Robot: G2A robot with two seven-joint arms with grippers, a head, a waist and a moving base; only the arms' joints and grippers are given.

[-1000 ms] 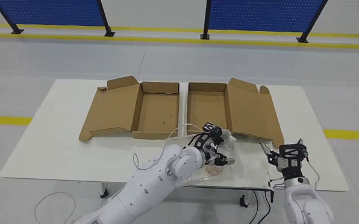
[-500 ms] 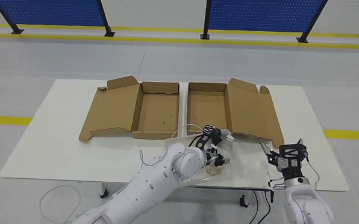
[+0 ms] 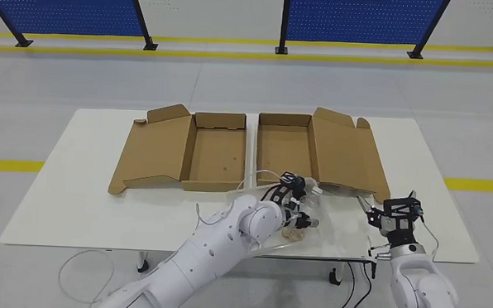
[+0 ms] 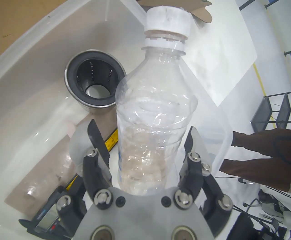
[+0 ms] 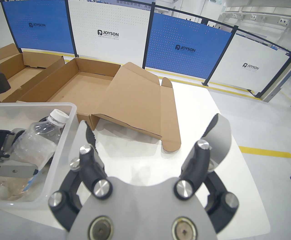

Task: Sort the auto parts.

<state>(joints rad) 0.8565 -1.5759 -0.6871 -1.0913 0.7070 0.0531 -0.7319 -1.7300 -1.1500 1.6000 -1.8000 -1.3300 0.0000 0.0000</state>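
Evidently the bottle (image 4: 154, 109), tilted in the clear bin (image 4: 34, 52) beside a metal bushing (image 4: 95, 79), is straddled but not yet clamped by the left gripper (image 4: 143, 136), probably so it can be lifted clear; the right gripper (image 5: 151, 127) is held spread, aside over the table (image 5: 200, 113).

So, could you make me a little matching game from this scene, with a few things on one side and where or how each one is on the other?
Things: 1 bottle; 2 metal ring; 3 right tool; 4 cardboard boxes.
States: A open above the table, holding nothing; B lids folded open; C between the fingers of the left tool; D upright in the tub.
Pairs: 1-C; 2-D; 3-A; 4-B.
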